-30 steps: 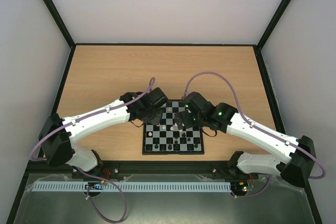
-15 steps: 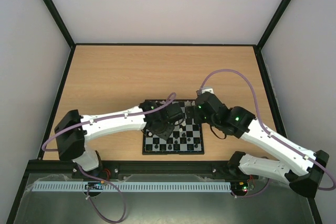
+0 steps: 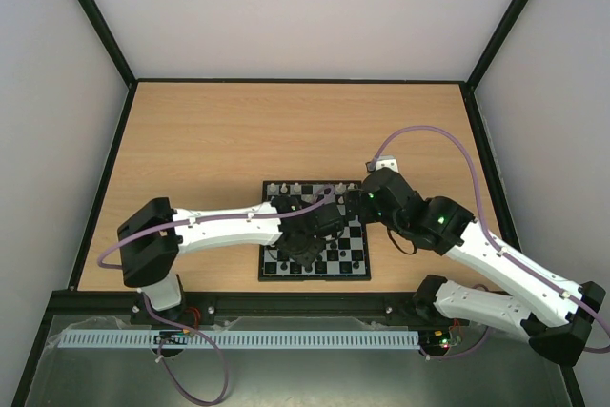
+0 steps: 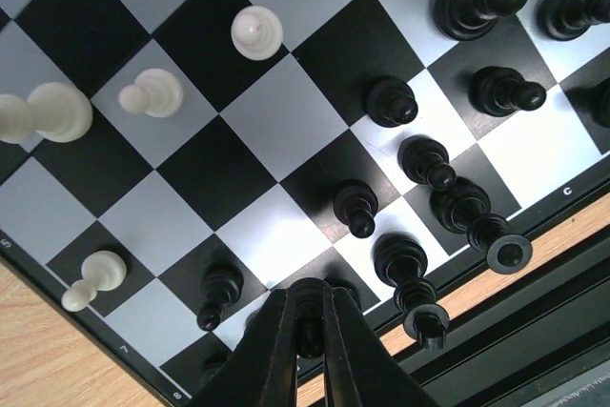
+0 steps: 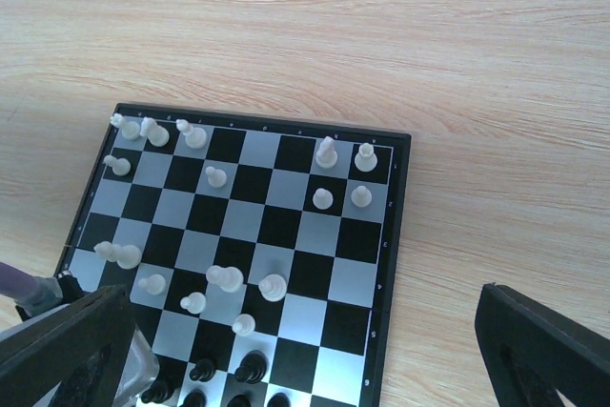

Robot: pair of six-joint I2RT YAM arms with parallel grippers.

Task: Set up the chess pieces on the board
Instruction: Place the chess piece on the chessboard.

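The board [image 3: 315,277] lies at the near middle of the table. In the left wrist view, black chess pieces [image 4: 391,100] crowd its near rows, all standing upright. Cream-white chess pieces [image 5: 272,285] stand scattered over the far and middle rows in the right wrist view. My left gripper [image 3: 305,245] hangs low over the board's near edge, and the left gripper [image 4: 308,326] is shut on a small black piece [image 4: 308,297]. Whether that piece touches the board is hidden. My right gripper [image 3: 357,205] hovers high at the board's right side. The right gripper [image 5: 297,300] is open and holds nothing.
The board sits on a wooden table [image 3: 191,140] with walls on three sides. A black rail [image 4: 534,331] runs along the near table edge just past the board. Both forearms cross above the board's left and right sides.
My left arm has swung right and nearer, from the board's far-left corner to its near edge. The right arm has drawn back to the right, off the middle of the board.
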